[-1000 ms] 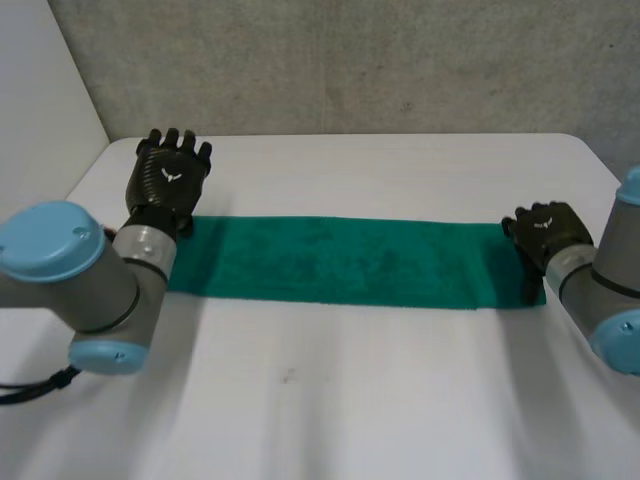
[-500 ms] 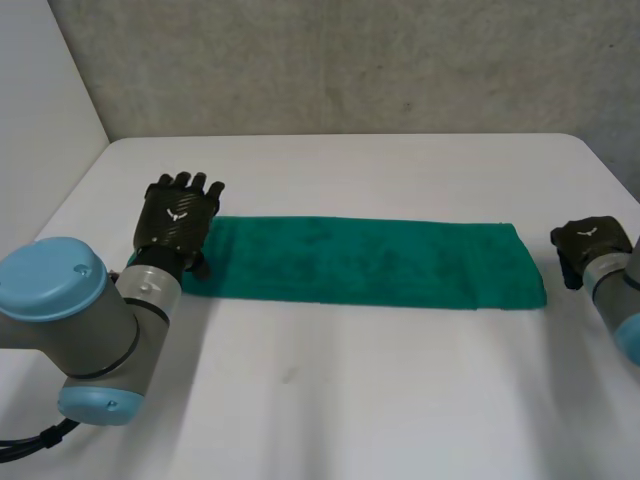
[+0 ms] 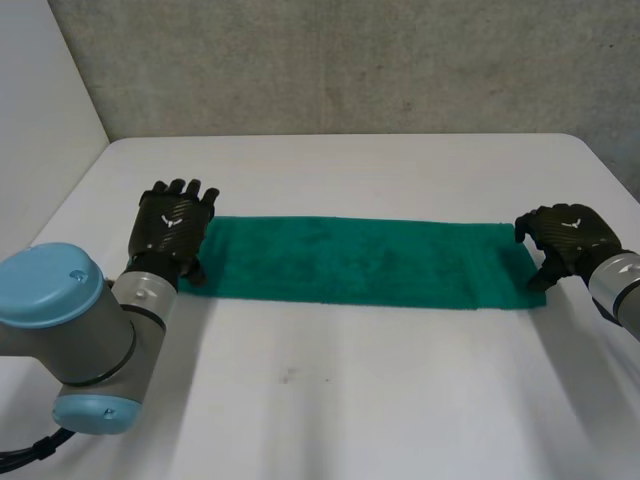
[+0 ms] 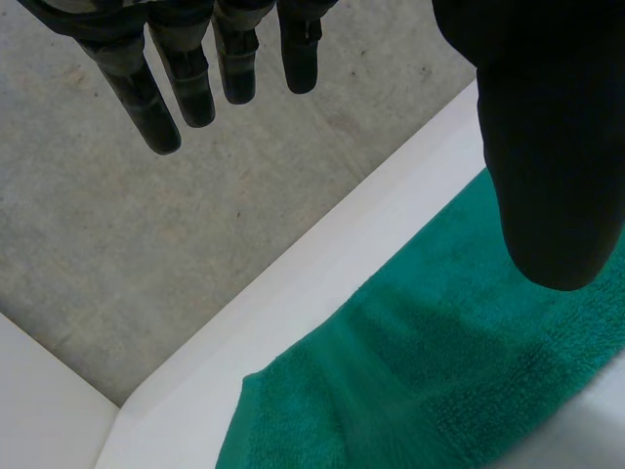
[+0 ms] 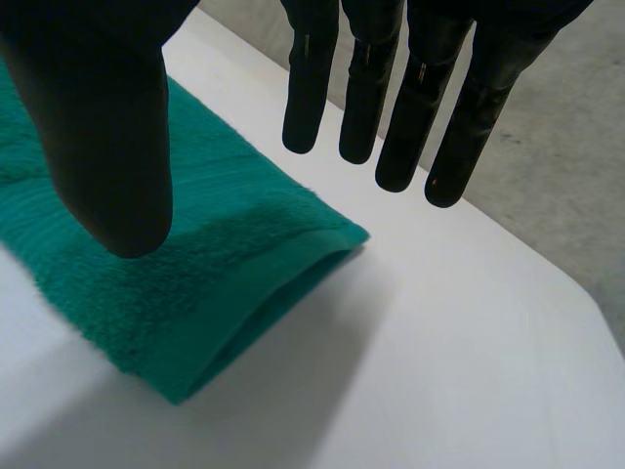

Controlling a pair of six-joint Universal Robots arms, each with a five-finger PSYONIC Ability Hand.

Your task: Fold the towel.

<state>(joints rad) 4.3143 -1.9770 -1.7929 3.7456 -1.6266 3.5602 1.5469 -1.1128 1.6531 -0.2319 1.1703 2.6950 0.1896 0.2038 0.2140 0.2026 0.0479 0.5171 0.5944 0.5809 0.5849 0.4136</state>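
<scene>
A green towel (image 3: 360, 262) lies flat on the white table (image 3: 350, 400) as a long narrow strip, folded lengthwise. My left hand (image 3: 175, 225) hovers at the strip's left end, fingers straight and open. In the left wrist view its thumb (image 4: 537, 147) hangs above the towel (image 4: 439, 371) and holds nothing. My right hand (image 3: 565, 238) is at the strip's right end. In the right wrist view its fingers (image 5: 391, 117) are straight and spread over the towel's end (image 5: 195, 264), which shows a folded edge, and nothing is pinched.
A grey wall (image 3: 350, 60) stands behind the table's far edge. A pale panel (image 3: 40, 100) rises at the left. Bare tabletop stretches in front of the towel and behind it.
My right hand drew off to the right of the towel, then came back to its right end. My left hand moved a little nearer along the left end. The towel stayed put.
</scene>
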